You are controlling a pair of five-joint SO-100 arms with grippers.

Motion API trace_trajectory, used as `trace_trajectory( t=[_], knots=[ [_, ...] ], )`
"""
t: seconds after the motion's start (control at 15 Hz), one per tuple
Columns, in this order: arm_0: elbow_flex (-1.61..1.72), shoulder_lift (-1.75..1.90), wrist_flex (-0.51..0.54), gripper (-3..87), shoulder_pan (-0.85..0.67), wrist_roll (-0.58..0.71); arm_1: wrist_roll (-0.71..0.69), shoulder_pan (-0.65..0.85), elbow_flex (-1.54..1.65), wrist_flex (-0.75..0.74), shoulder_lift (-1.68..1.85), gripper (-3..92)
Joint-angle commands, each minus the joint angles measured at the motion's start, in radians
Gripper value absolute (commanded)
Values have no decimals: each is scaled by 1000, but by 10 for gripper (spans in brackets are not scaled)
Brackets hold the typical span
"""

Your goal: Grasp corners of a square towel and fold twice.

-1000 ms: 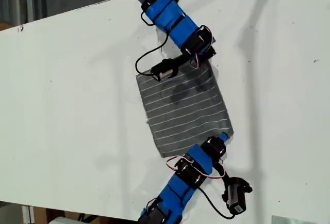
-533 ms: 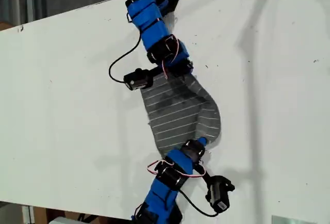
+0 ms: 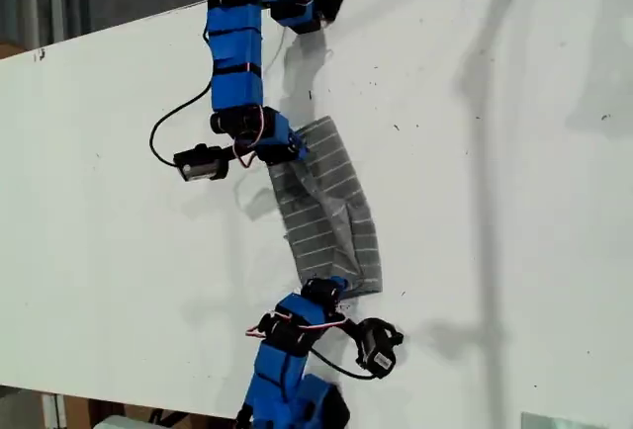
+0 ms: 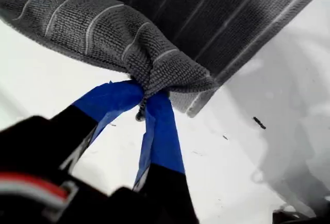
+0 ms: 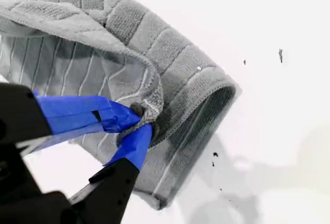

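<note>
Grey towel (image 3: pixel 331 202), long axis near-vertical

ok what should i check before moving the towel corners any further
1. My first tool shut on a corner of the grey, white-striped square cloth towel: ok.
2. My second tool shut on another corner: ok.
3. Each tool pinching a single layer only: cannot tell.
4. Lifted half laid flat over the lower half: not ok, it is bunched and loops up at the fold.
5. Lower half lying on the white table: ok.
</note>
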Motion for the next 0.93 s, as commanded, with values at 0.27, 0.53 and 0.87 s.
trace_trajectory(
  t=[0.27,0.53,0.87],
  knots=[
    [480,420,-219,-4,-147,-23,-78,193,58,-104,-21,-1],
    [586,410,-298,-4,-308,72,-147,284,54,-155,-127,-1],
    [581,425,-256,-4,-342,103,-166,249,34,-126,-152,-1]
  ],
)
